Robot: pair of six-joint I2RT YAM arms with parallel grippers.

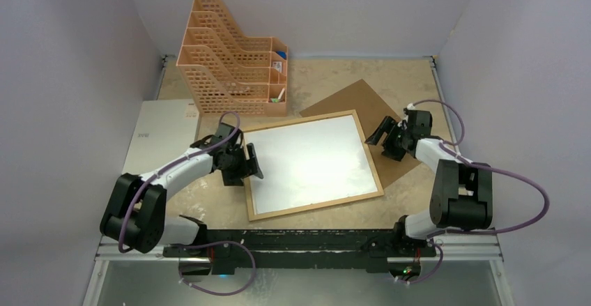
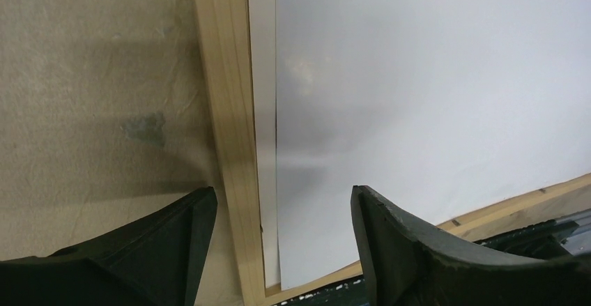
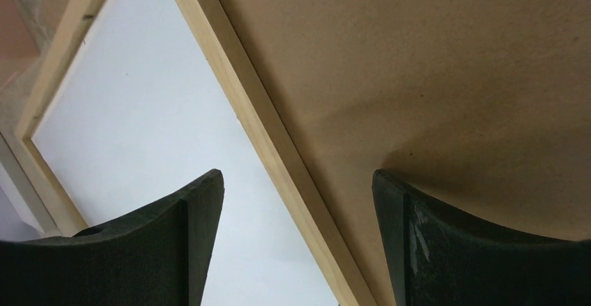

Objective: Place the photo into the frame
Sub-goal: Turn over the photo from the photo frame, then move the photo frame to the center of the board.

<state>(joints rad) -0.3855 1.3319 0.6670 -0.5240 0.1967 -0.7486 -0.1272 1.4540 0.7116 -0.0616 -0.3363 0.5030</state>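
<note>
The light-wood frame (image 1: 317, 205) lies flat mid-table. The photo (image 1: 310, 161) rests inside it, plain white back up. My left gripper (image 1: 244, 165) is open at the frame's left rail. In the left wrist view its fingers straddle that rail (image 2: 223, 111), one over the table and one over the photo (image 2: 418, 97), with a narrow strip showing between rail and photo edge; the left gripper (image 2: 282, 191) holds nothing. My right gripper (image 1: 383, 137) is open at the right rail. In the right wrist view the right gripper (image 3: 296, 173) straddles the rail (image 3: 237, 104), with the photo (image 3: 139, 111) on its left.
A brown backing board (image 1: 355, 100) (image 3: 418, 76) lies partly under the frame's far right corner. An orange lattice organizer (image 1: 230, 55) stands at the back left. A pale sheet (image 1: 160, 139) lies at the left edge. Walls enclose three sides.
</note>
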